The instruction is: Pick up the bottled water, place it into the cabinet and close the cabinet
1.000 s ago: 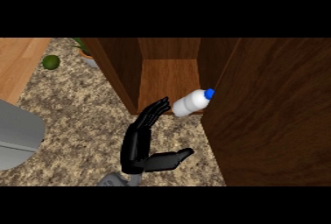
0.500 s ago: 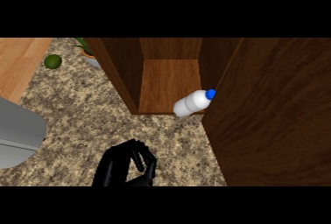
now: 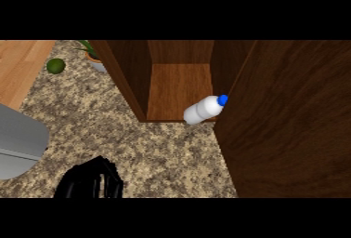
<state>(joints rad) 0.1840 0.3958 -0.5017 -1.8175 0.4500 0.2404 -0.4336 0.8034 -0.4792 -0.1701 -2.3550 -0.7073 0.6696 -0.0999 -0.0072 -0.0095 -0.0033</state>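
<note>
one bottled water (image 3: 204,110) in cabinet (image 3: 179,86)

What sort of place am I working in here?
Most likely a kitchen counter: a speckled granite countertop, an open wooden cabinet with a water bottle lying at its front edge, and a potted plant behind.

Wood, stone and plastic surfaces are seen.
The cabinet (image 3: 179,88) is finished in smooth dark wood; the counter (image 3: 165,153) is speckled granite; the bottled water (image 3: 203,110) looks smooth white plastic.
</note>
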